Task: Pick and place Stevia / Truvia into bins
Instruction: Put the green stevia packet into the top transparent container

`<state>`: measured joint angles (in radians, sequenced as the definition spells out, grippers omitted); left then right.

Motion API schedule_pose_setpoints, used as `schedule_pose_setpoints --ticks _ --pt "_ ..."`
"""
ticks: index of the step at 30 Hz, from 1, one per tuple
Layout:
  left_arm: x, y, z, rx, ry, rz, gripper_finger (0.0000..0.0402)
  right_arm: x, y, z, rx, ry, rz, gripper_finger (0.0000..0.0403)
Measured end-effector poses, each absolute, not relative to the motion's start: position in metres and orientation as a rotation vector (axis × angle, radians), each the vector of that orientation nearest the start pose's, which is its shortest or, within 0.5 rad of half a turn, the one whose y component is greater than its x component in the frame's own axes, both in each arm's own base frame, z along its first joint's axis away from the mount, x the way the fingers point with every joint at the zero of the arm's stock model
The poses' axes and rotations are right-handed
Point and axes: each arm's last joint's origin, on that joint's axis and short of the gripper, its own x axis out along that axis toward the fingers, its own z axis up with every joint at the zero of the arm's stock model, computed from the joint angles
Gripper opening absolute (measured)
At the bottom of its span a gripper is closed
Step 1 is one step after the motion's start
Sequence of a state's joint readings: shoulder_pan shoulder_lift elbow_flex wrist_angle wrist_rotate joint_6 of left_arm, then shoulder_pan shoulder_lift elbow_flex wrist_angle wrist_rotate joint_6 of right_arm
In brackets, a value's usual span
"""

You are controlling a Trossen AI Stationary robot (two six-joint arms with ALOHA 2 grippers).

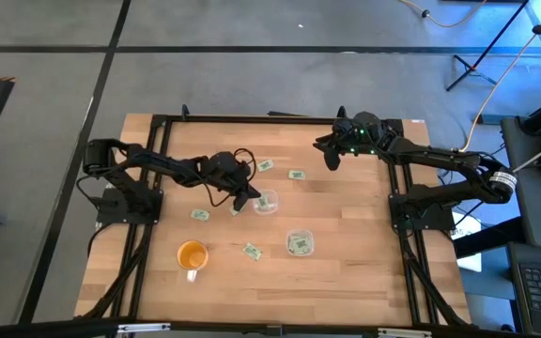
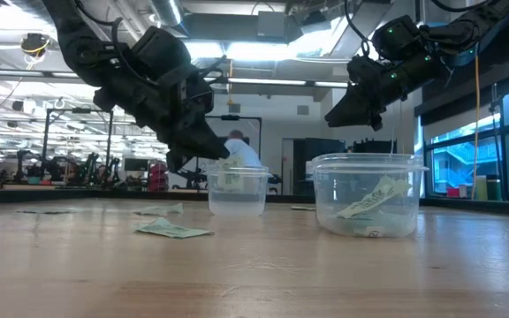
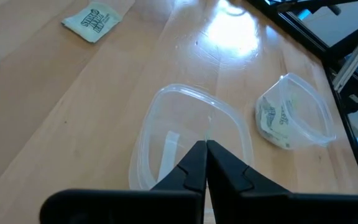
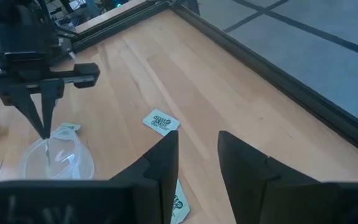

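Left pincer (image 1: 249, 199) poised at the rim of the nearer clear bin (image 1: 267, 202), fingers pressed together. Whether a packet is pinched between the tips cannot be told; a thin pale strip shows just under them in the left wrist view. If you are releasing here, keep the tips centred over the bin's mouth, open only a little, and lift straight up so the light cup is not dragged or tipped. A tilted pull-away would likely slide the cup across the bench (image 1: 346, 207).

Right pincer (image 1: 332, 158) held high above the far side of the bench, fingers narrowly parted and empty; leave it parked clear of the left arm.

Stevia packets: small flat paper rectangles, pale green and white with dark print. Some lie in the second bin (image 1: 300, 243), one leaning against its wall. Loose ones (image 1: 200, 215) lie flat on the bench: near the far edge (image 1: 266, 166) and (image 1: 296, 175), beside the left arm, and near the orange cup (image 1: 192, 255) at (image 1: 252, 251).
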<state>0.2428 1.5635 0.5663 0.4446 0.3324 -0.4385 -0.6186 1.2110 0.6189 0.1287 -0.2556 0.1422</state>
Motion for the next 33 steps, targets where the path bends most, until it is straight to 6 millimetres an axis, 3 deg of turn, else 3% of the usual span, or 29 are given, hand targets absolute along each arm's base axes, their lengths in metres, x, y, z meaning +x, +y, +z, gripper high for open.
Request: schedule_pose_setpoints --ticks 11,17,24,28,33 --pt "0.276 0.058 0.147 -0.545 0.537 0.008 0.0060 0.207 -0.139 0.221 0.320 0.400 -0.384 0.0116" --pt "0.272 0.057 0.164 -0.482 0.480 -0.119 0.0081 0.207 -0.139 0.220 0.323 0.406 -0.383 0.0116" --pt "0.247 0.056 0.192 -0.335 0.472 -0.379 0.0086 0.206 -0.137 0.216 0.346 0.449 -0.386 0.0116" --pt "0.228 0.063 0.192 -0.304 0.567 -0.338 0.0088 0.205 -0.137 0.216 0.359 0.454 -0.388 0.0116" --pt "0.221 0.071 0.190 -0.288 0.598 -0.294 0.0116 0.205 -0.137 0.216 0.372 0.451 -0.391 0.0116"
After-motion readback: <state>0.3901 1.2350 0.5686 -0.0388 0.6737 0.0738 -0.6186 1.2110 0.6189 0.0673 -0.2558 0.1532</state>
